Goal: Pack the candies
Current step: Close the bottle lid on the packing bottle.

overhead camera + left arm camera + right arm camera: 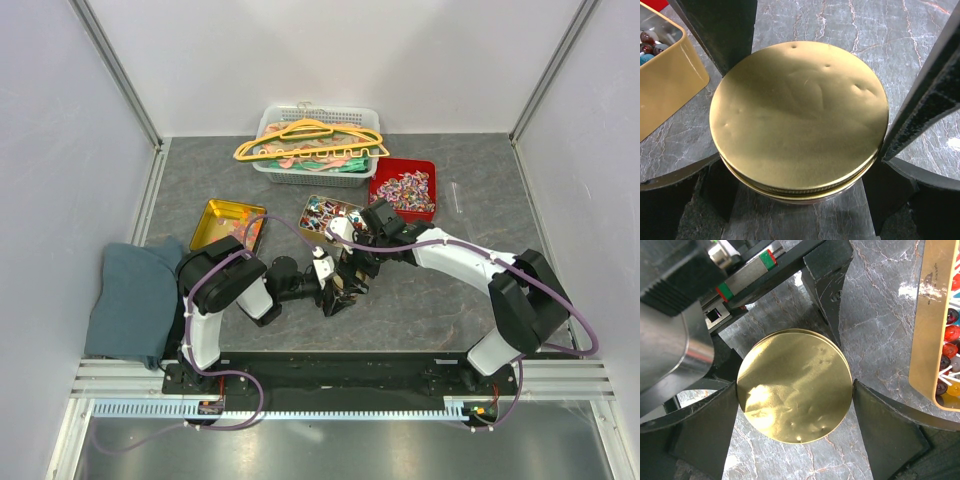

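Note:
A jar with a dented gold lid [800, 115] [795, 385] stands on the grey table between both grippers. My left gripper [830, 30] [333, 292] is open and straddles the jar below the lid. From above, my right gripper [795, 385] [352, 272] is open, its fingertips [862, 395] a hair off the lid's rim. Candies [328, 214] fill a gold tin just beyond the jar. More wrapped candies [405, 190] lie in a red tray. The jar's contents are hidden.
The gold tin [670, 85] [932, 315] sits close beside the jar. A yellow tray with orange things in it lies to the left, with a grey cloth [135, 295] at the table's left edge. A white basket of hangers [315, 150] stands at the back.

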`<action>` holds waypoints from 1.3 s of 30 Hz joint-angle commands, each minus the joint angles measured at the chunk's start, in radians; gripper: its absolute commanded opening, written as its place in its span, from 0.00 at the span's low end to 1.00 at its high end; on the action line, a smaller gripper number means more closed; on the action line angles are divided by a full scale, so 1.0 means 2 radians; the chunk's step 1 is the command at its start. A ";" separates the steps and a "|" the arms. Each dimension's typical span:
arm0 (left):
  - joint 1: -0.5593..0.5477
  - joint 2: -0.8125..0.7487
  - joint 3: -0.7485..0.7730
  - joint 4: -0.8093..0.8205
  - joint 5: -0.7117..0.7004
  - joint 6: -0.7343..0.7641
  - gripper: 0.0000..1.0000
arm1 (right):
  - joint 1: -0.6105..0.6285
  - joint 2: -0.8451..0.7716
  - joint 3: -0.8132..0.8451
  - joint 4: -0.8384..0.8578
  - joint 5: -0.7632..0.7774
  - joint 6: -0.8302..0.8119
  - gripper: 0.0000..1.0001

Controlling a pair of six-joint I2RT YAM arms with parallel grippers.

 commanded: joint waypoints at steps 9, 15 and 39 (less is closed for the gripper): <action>-0.005 0.005 0.008 0.166 0.002 -0.008 0.99 | 0.009 0.007 0.010 -0.016 0.008 -0.013 0.98; -0.004 0.006 0.009 0.166 -0.004 -0.008 1.00 | 0.015 0.009 0.018 -0.042 -0.011 -0.025 0.98; -0.001 0.008 0.011 0.166 -0.005 -0.012 0.99 | 0.014 -0.014 0.042 -0.095 -0.035 -0.050 0.96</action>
